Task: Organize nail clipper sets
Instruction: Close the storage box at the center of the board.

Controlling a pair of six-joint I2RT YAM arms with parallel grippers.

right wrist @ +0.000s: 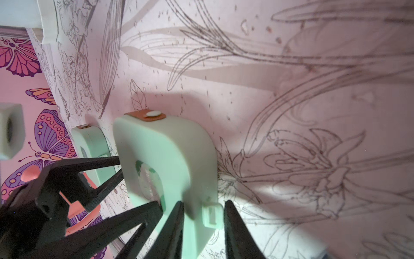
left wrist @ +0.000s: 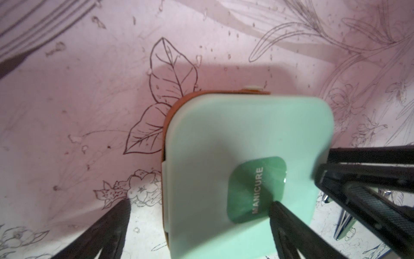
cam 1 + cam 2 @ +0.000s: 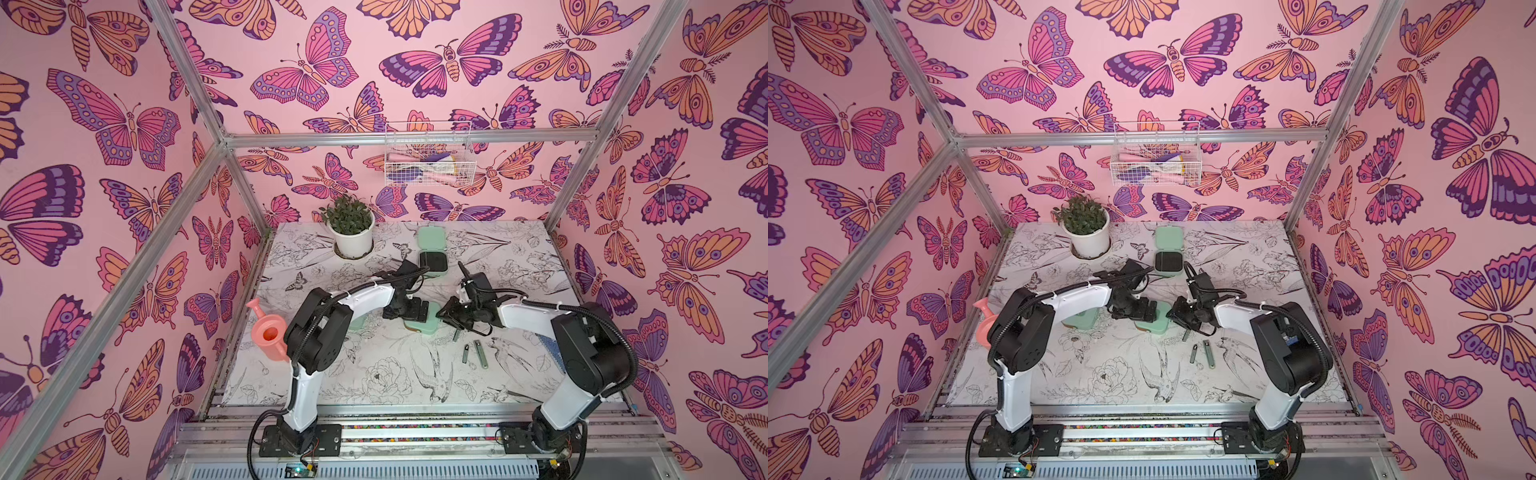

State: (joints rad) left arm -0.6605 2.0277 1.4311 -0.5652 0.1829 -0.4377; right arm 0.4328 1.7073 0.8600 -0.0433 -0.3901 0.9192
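Observation:
A closed mint-green case point(image 3: 424, 325) with a "MANICURE" label point(image 2: 257, 190) lies mid-table between both grippers. My left gripper point(image 3: 409, 312) is open wide over it: one finger point(image 2: 107, 226) stands beside the case, the other point(image 2: 289, 226) above the lid. My right gripper point(image 1: 205, 222) has its jaws narrowed around the case's latch point(image 1: 211, 215). One finger rests on the lid and the other sits a sliver off the latch. A second closed case point(image 3: 357, 323) lies under the left arm. An open case point(image 3: 432, 254) sits at the back. Three loose clippers point(image 3: 482, 354) lie in front of the right gripper.
A potted plant point(image 3: 352, 227) stands at the back left and a pink watering can point(image 3: 270, 332) at the left edge. A wire basket point(image 3: 428, 160) hangs on the back wall. A blue dotted cloth point(image 3: 548, 349) shows under the right arm.

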